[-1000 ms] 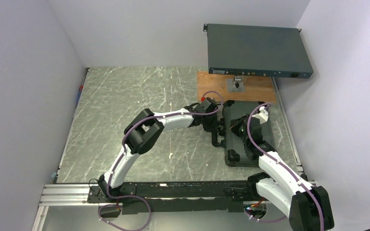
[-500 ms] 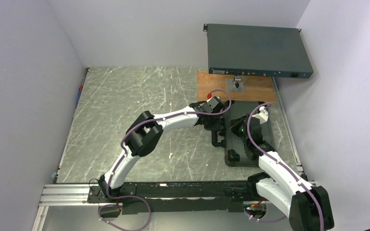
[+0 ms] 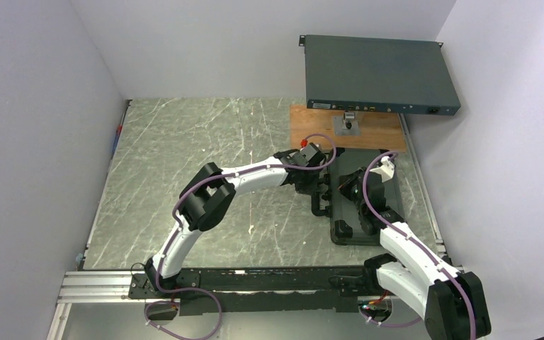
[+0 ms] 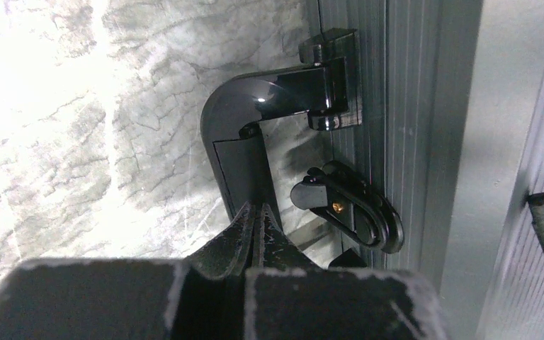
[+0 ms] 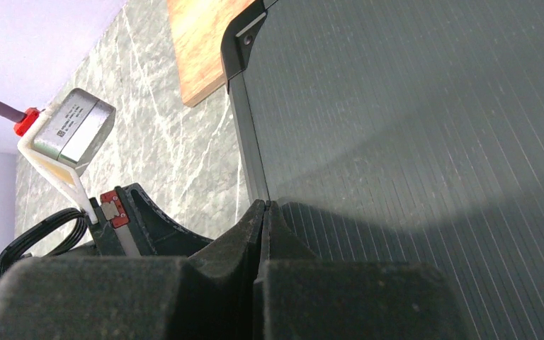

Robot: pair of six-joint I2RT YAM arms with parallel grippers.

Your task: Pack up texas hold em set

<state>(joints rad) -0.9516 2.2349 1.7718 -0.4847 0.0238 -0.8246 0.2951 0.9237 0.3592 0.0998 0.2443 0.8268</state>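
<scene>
We find the black ribbed hard-shell case (image 5: 411,127) lying closed and flat at the right of the grey marbled table (image 3: 184,156), just near of the brown wooden board (image 3: 312,124). Left gripper (image 4: 255,209) sits at the case's left edge, fingers clenched together on nothing, tips at the glossy black carry handle (image 4: 276,88), beside a black latch (image 4: 354,212). Right gripper (image 5: 265,205) likewise clenched and empty, tips low over the lid's left margin; whether they touch it we cannot tell.
</scene>
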